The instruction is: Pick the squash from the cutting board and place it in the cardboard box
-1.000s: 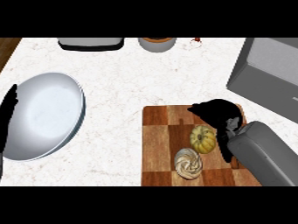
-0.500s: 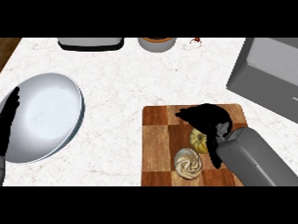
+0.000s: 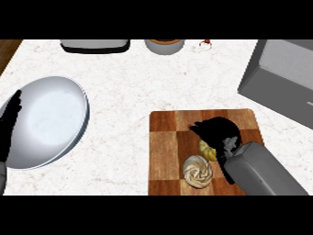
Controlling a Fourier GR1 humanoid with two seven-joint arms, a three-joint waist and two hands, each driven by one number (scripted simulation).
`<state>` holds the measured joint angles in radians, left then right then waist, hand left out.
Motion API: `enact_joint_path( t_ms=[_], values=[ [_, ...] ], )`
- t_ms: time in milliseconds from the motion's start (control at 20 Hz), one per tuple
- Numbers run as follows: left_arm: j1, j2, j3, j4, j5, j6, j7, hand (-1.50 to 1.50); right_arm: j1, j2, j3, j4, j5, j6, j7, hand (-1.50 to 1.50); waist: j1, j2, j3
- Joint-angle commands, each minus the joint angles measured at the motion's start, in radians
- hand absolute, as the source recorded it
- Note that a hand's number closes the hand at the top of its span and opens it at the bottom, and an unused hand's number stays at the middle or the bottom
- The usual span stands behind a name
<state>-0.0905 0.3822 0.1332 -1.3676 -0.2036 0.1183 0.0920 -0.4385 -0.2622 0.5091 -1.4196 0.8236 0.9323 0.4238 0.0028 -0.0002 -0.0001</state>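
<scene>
- At the near right of the counter, the right hand [image 3: 218,131] is hanging over the cutting board [image 3: 169,151], its black fingers curling down onto the squash [image 3: 207,150]; whether they are actually closing round it is hard to make out.
- Only a yellow sliver of the squash is showing on the board, the rest lying hidden under the hand and the grey forearm.
- Just beside the squash, a pale swirled pastry [image 3: 198,170] is lying on the board's near part, its right edge just clear of the forearm.
- At the near left, the left hand [image 3: 3,133] is resting with fingers straight and relaxed, pointing up along the rim of a large grey plate [image 3: 50,120].
- Farther right, a grey box-like unit [image 3: 291,82] is being cut off by the view's edge.
- At the far edge, a grey appliance [image 3: 95,45], a round pot [image 3: 164,46] and a small red object [image 3: 205,41] are showing only partly, too cropped to identify.
</scene>
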Motion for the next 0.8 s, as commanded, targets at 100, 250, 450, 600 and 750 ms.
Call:
enact_joint_path(
  t_ms=[100,250,450,600,750],
  values=[
    [-0.061,-0.014,0.018,0.076,-0.023,-0.007,-0.014,0.00,0.083,0.028,0.053,0.034,0.109,-0.070,0.007,-1.50,-0.004,0.001,0.000],
    [-0.010,-0.006,0.038,0.029,-0.006,-0.013,-0.034,0.00,0.070,0.006,0.116,0.003,0.181,-0.191,-0.059,1.50,0.000,0.000,0.000],
    [-0.009,-0.020,0.026,-0.017,-0.008,-0.036,0.012,0.00,0.010,-0.008,0.090,0.132,0.254,-0.341,-0.175,1.50,0.004,0.001,0.001],
    [-0.003,-0.034,0.035,0.033,-0.021,-0.018,-0.047,0.00,0.022,-0.024,0.100,0.146,0.310,-0.438,-0.226,1.50,0.001,0.001,0.000],
    [0.016,-0.033,0.029,-0.036,-0.030,-0.021,0.017,0.00,-0.050,-0.022,0.070,0.095,0.339,-0.404,-0.217,1.50,0.002,-0.001,0.000]
  ],
)
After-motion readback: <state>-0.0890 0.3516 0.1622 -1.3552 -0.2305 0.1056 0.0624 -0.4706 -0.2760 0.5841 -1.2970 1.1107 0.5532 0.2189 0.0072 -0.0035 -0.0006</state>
